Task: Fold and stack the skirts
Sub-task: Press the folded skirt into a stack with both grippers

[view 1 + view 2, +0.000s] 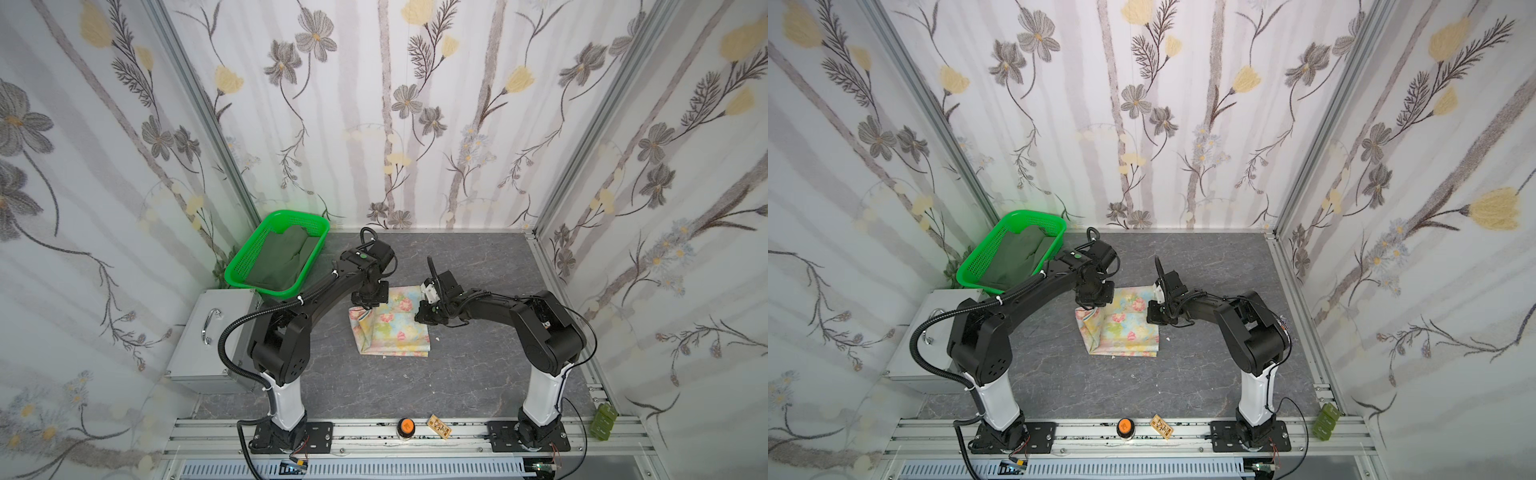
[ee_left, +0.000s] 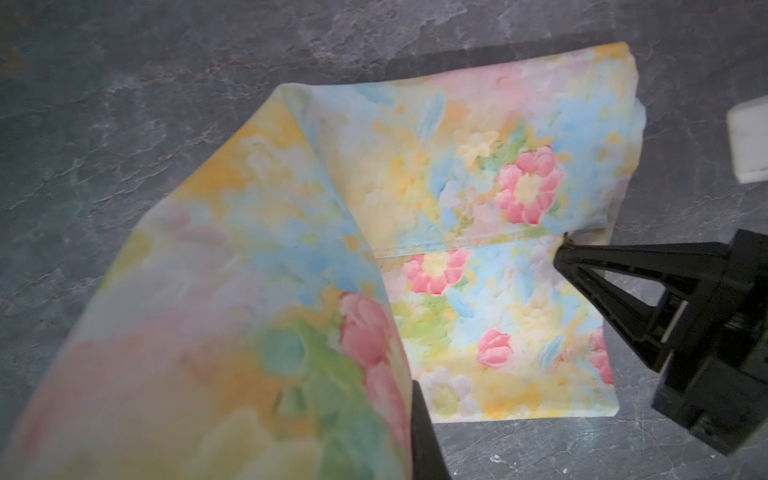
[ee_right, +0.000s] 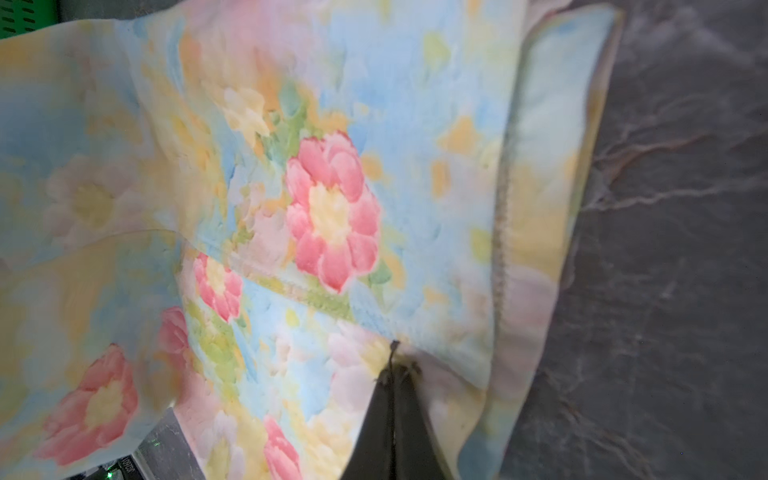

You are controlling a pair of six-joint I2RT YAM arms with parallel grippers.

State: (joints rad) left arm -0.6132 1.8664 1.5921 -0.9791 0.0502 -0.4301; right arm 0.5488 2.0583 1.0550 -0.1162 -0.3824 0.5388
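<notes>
The pastel floral skirt [image 1: 395,328] [image 1: 1125,332] lies partly folded in the middle of the dark table. My left gripper [image 1: 365,305] [image 1: 1089,305] [image 2: 409,390] is shut on its far left corner and holds that flap raised above the rest; the cloth hides one finger in the left wrist view. At the skirt's right edge my right gripper [image 1: 420,318] [image 1: 1150,320] [image 3: 392,368] is shut on the hem of the upper layer, which puckers at its tip. The dark olive skirt [image 1: 282,257] [image 1: 1017,253] lies crumpled in the green basket [image 1: 249,284] [image 1: 976,282].
The basket stands on the table behind a grey metal box [image 1: 208,332] with a handle at the left. On the front rail sit an orange button [image 1: 406,426], a small board [image 1: 439,426] and a green block [image 1: 603,419]. Patterned walls close in three sides.
</notes>
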